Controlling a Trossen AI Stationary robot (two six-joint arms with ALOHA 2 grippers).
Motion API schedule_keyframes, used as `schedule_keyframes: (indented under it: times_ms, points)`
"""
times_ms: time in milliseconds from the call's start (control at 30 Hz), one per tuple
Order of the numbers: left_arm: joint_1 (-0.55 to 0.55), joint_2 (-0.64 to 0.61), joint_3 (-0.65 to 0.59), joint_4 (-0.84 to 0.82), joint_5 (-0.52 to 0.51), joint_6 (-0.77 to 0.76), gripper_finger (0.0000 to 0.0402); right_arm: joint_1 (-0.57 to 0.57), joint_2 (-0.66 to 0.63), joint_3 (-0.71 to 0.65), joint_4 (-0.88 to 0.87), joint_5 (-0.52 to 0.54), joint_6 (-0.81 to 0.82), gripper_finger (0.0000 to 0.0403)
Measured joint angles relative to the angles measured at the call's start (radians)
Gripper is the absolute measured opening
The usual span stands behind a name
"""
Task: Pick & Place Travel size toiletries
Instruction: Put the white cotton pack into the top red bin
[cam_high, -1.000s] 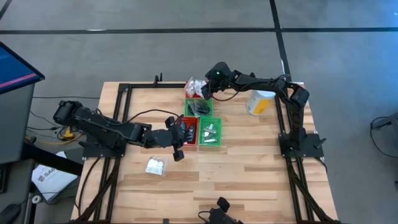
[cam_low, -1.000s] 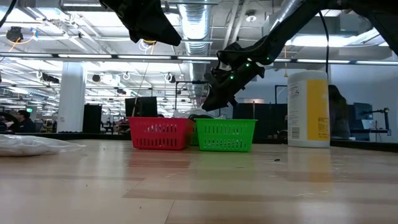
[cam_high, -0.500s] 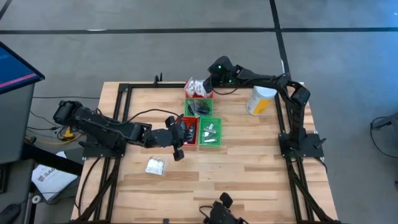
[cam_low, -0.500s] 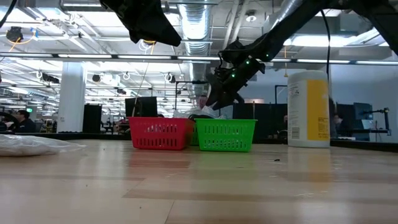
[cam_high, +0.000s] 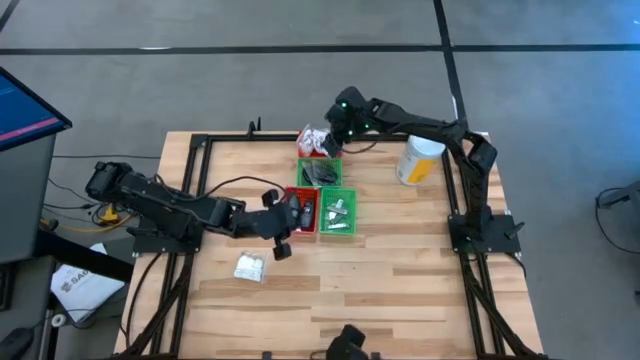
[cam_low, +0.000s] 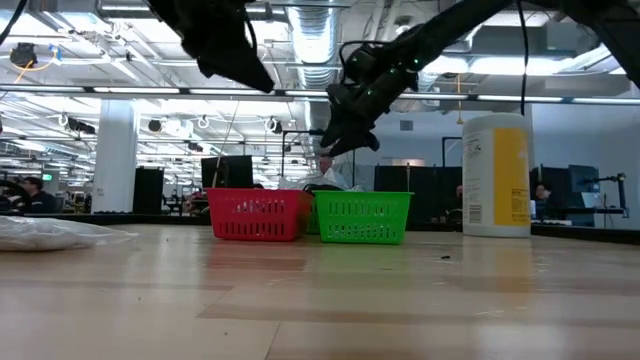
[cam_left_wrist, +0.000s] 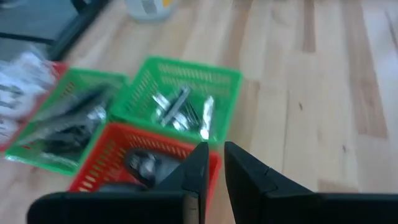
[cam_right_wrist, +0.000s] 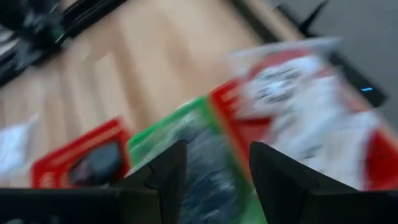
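Note:
Four small trays stand together mid-table. The far red tray (cam_high: 318, 139) holds white sachets, and the green tray (cam_high: 320, 172) next to it holds dark items. The near red tray (cam_high: 303, 212) holds dark tins, and the near green tray (cam_high: 338, 212) holds silvery tubes (cam_left_wrist: 180, 109). One white sachet (cam_high: 249, 266) lies flat on the table, nearer the front. My right gripper (cam_right_wrist: 217, 155) hangs open and empty above the far trays (cam_high: 330, 132). My left gripper (cam_left_wrist: 214, 152) hovers shut and empty at the near red tray's left side (cam_high: 288, 222).
A tall yellow canister with a white lid (cam_high: 418, 162) stands to the right of the trays. Black frame rails (cam_high: 190, 200) run along the table's left and right sides. Bare wood lies toward the front edge (cam_high: 380, 290).
My right gripper has risen from just over the far red tray to well above the trays, with nothing in its fingers. My left gripper has tipped a little in place.

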Motion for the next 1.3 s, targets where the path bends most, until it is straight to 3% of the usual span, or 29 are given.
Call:
schedule_keyframes:
  times_ms: [267,500,733,1100,1300]
  points:
    - [-0.027,0.000,-0.004,-0.159,0.214,-0.015,0.0044,0.073,0.000,0.020,-0.158,-0.024,-0.080,0.0151]
    - [-0.083,0.000,-0.083,-0.210,0.333,-0.139,0.0044,0.144,0.000,0.020,-0.192,-0.025,-0.096,0.0143]
    - [-0.145,0.000,-0.169,-0.213,0.357,-0.244,0.0055,0.228,0.000,0.020,-0.199,-0.025,-0.097,0.0142]
    - [-0.239,0.000,-0.220,-0.212,0.397,-0.323,0.0170,0.306,0.000,0.020,-0.199,-0.020,-0.102,0.0137]
    - [-0.292,0.000,-0.220,-0.211,0.368,-0.377,0.0192,0.311,0.000,0.021,-0.198,-0.020,-0.103,0.0134]
